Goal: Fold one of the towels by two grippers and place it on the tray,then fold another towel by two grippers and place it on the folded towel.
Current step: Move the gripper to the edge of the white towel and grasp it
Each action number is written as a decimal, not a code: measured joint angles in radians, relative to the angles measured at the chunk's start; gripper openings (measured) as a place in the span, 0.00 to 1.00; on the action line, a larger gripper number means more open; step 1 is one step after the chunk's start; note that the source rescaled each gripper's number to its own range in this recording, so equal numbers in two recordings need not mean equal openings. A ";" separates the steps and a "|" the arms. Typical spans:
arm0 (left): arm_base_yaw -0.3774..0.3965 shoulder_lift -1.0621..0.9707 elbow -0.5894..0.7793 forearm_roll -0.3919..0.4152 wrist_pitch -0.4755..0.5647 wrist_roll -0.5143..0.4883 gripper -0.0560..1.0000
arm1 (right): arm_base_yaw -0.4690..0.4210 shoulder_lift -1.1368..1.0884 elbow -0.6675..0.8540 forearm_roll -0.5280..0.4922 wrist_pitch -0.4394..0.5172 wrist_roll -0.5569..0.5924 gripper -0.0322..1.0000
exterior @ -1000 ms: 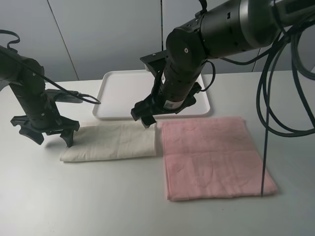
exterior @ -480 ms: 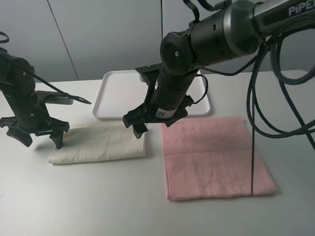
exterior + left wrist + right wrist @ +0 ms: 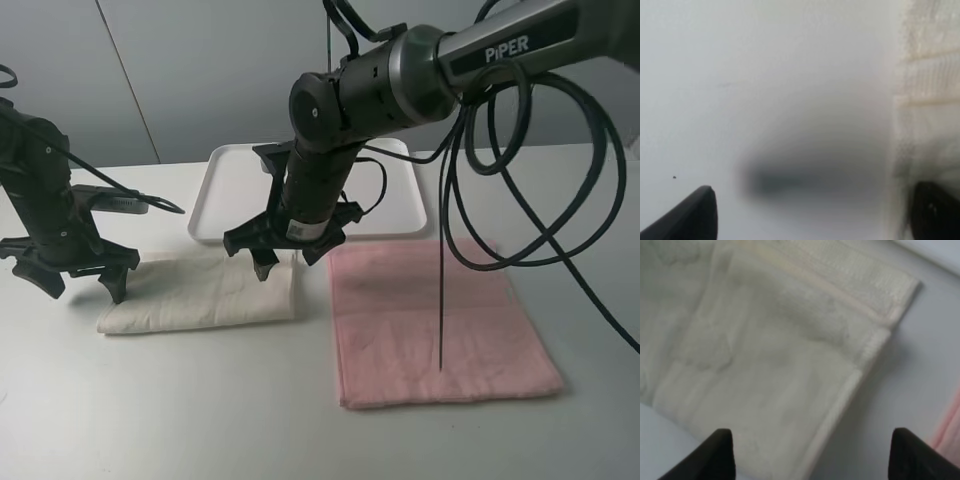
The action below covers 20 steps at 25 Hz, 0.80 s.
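Cream towel is noted folded into a long strip on the desk, just in front of the tray and not on it; tray is bare. Pink towel lies flat and unfolded just beside the strip, apart from it by a narrow gap. Left gripper is set at the strip's far-left end, fingers spread wide, 1 over bare desk and 1 at the towel's hem. Right gripper is set low over the opposite end, fingers spread and straddling the layered corner; nothing is pinched by either. Step judged: both ends to be gripped, for a further fold or for the carry to the tray. Risks: only the top layer may be caught at the right corner, since 2 stacked hems are offset there, and the fold would then fall open on lifting. The left end may be missed, because the hem sits right at 1 finger. Uneven lifting would let the strip sag and unroll. A cable hangs down over the pink towel and could drag it.
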 joint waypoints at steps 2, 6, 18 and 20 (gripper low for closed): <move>0.000 0.000 0.000 0.000 0.000 0.000 0.99 | 0.002 0.021 -0.018 0.000 0.010 -0.002 0.70; 0.000 0.000 0.000 -0.002 0.000 0.000 0.99 | 0.004 0.042 -0.035 0.000 0.014 -0.006 0.74; 0.001 0.000 0.000 -0.006 0.000 0.000 0.99 | 0.004 0.100 -0.064 -0.019 0.002 -0.007 0.75; 0.001 0.000 0.000 -0.006 0.000 0.000 0.99 | 0.004 0.120 -0.092 -0.019 0.019 -0.006 0.75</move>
